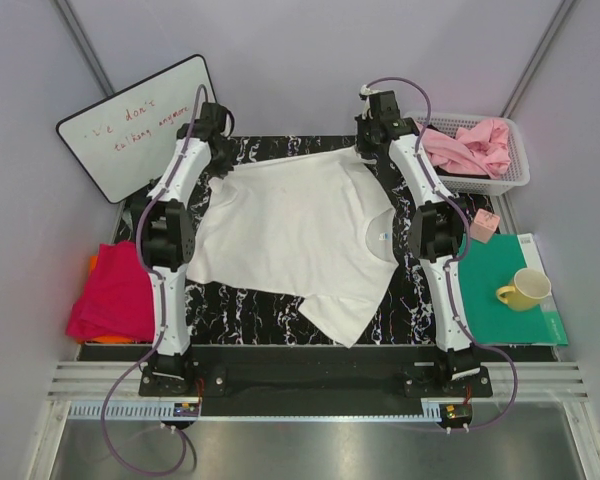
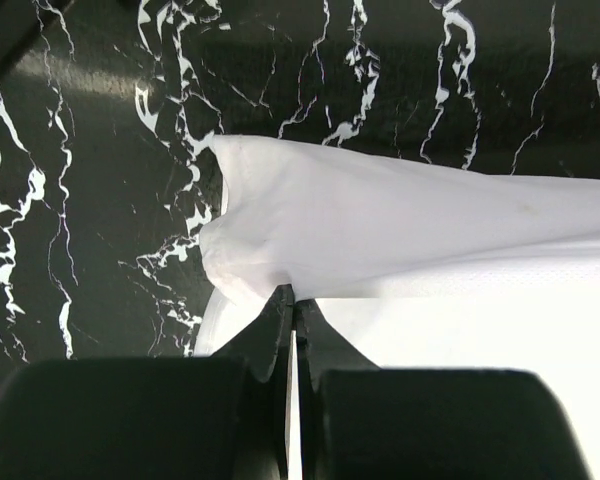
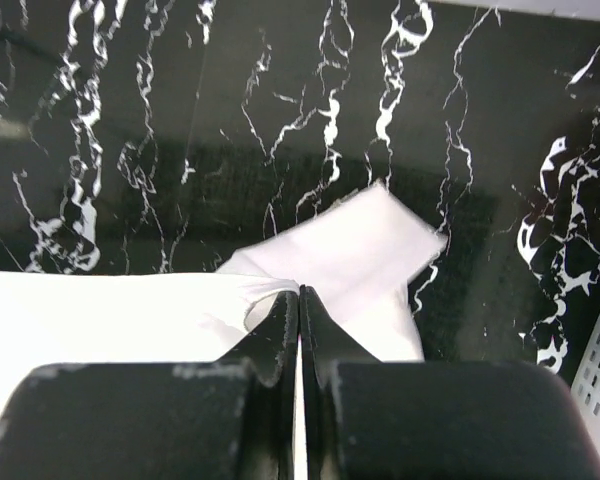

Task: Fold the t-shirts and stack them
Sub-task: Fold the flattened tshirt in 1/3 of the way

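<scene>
White t-shirt (image 1: 300,235): one, spread over the middle of the desk (image 1: 250,310), on its black marbled panel. Collar and small blue neck label (image 1: 377,236) point toward the desk's right edge, the hem toward the left edge. One sleeve lies toward the near edge, the other toward the far edge.

Two grippers, both at the shirt's far side.
- Left gripper (image 2: 292,295): fingers pressed together on a bunched fold of white cloth at the far hem corner. From its wrist camera I see the cloth rolled over just ahead of the tips.
- Right gripper (image 3: 299,295): fingers pressed together, pinching white cloth at the far sleeve. A flap of it lies on the marbling just past the tips.

Other shirts:
- Magenta-red shirt (image 1: 115,295): one, lying flat at the desk's left edge.
- Orange shirt (image 1: 93,265): one sliver showing beneath it.
- Pink shirt (image 1: 470,145): a crumpled heap in the basket. I cannot tell whether it is one garment or more.

Around them:
- One white mesh basket (image 1: 520,170) at the far right corner.
- One small pink box (image 1: 483,225) just near of the basket.
- One teal mat (image 1: 500,320) along the right edge.
- One yellow mug (image 1: 525,288) standing upright on the mat.
- One whiteboard (image 1: 130,125) with red writing, at the far left corner.
</scene>
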Robot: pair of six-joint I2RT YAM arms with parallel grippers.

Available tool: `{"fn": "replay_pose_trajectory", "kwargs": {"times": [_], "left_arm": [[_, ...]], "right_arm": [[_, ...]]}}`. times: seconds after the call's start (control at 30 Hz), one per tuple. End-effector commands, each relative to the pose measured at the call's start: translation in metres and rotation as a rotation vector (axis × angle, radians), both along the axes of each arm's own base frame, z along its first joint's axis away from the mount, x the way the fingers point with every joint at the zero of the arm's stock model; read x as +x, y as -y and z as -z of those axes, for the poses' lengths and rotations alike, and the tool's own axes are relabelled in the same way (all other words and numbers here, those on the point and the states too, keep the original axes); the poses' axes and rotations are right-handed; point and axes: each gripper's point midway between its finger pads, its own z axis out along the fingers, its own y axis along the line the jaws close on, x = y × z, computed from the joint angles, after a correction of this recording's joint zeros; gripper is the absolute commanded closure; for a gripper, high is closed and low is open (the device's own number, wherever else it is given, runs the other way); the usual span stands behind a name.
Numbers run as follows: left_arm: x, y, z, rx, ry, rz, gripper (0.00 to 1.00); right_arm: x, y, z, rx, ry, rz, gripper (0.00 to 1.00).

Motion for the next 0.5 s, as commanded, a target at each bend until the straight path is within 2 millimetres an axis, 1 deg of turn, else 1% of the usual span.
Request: {"fn": "replay_pose_trajectory", "kwargs": {"times": [0.0, 0.03, 0.07, 0.1, 0.13, 0.17, 0.2, 0.23, 0.3, 0.33, 0.47], "left_arm": [[0.001, -0.034, -0.010, 0.025, 0.011, -0.076, 1.00], [-0.004, -0.036, -0.011, 0.025, 0.005, -0.082, 1.00], [-0.005, -0.040, -0.012, 0.030, 0.008, -0.092, 1.00], [-0.007, -0.041, -0.014, 0.033, 0.009, -0.093, 1.00], [-0.011, -0.043, -0.017, 0.037, 0.010, -0.097, 1.00], [-0.012, -0.044, -0.020, 0.043, 0.018, -0.100, 1.00], [-0.015, -0.046, -0.022, 0.047, 0.019, -0.101, 1.00], [-0.019, -0.047, -0.022, 0.053, 0.015, -0.100, 1.00], [-0.024, -0.050, -0.022, 0.051, 0.007, -0.106, 1.00], [-0.029, -0.051, -0.022, 0.050, -0.001, -0.107, 1.00], [-0.044, -0.056, -0.021, 0.047, -0.024, -0.118, 1.00]], "right_arm": [[0.014, 0.022, -0.025, -0.002, 0.074, 0.077, 1.00], [0.010, 0.020, -0.033, 0.008, 0.078, 0.073, 1.00], [0.006, 0.015, -0.036, 0.033, 0.068, 0.051, 1.00], [0.001, 0.015, -0.033, 0.036, 0.051, 0.049, 1.00], [-0.004, 0.014, -0.045, 0.049, 0.057, 0.046, 1.00], [-0.007, 0.013, -0.049, 0.053, 0.056, 0.042, 1.00], [-0.012, 0.011, -0.047, 0.048, 0.042, 0.037, 1.00], [-0.019, 0.012, -0.057, 0.047, 0.040, 0.031, 1.00], [-0.027, 0.013, -0.061, 0.037, 0.027, 0.031, 1.00], [-0.035, 0.014, -0.067, 0.031, 0.015, 0.031, 1.00], [-0.049, 0.023, -0.083, -0.005, 0.005, 0.044, 1.00]]}}
